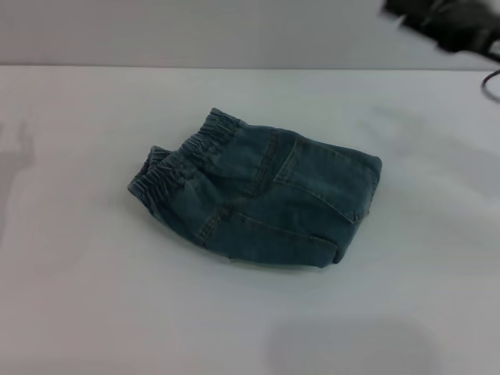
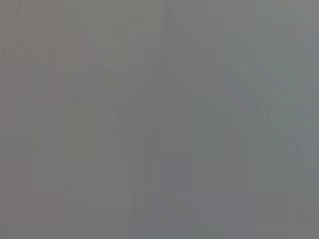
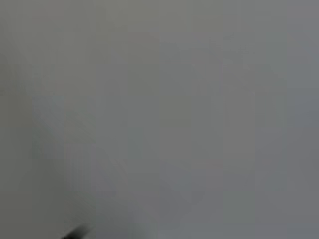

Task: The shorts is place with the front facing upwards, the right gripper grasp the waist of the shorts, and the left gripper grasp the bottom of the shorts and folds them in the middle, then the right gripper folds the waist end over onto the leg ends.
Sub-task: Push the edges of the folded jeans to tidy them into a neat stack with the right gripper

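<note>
Right gripper (image 1: 445,27) showed only as a dark blur at the far right top of the head view, raised well clear of the cloth, and I could not tell how its fingers stood; the left gripper was nowhere in view (both wrist views gave only flat grey). Nearest the robot lay bare white table (image 1: 94,312). Beyond it, about mid-table, the shorts (image 1: 258,195) sat as a compact folded bundle, the gathered elastic waistband (image 1: 183,160) on the robot's left and a folded edge on the right, stitched seams and a pocket line facing up. The leg hems could not be made out, presumably tucked under. By my judgement the denim was soft but thick, light, not slippery, nothing fragile; the layered waistband edge would be the firmest place to pinch. No brand, label or writing could be read.
</note>
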`<action>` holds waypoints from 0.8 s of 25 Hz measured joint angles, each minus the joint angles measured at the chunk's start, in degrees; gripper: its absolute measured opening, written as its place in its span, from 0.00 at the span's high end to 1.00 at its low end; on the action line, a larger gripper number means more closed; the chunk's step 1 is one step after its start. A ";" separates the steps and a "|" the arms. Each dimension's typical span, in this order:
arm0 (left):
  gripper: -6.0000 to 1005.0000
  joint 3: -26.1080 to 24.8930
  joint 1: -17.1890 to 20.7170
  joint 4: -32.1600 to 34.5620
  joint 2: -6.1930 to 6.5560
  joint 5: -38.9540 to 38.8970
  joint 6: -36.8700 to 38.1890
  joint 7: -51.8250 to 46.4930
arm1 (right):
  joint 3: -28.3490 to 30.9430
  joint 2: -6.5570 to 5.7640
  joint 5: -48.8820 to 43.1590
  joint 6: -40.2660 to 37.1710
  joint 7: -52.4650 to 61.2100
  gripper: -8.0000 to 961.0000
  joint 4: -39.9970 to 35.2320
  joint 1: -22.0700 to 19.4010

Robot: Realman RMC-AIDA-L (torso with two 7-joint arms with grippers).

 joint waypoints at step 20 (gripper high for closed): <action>0.65 -0.25 -2.91 -2.55 -0.30 0.35 0.05 0.02 | -0.05 1.87 -51.06 -26.45 27.99 0.47 0.75 14.65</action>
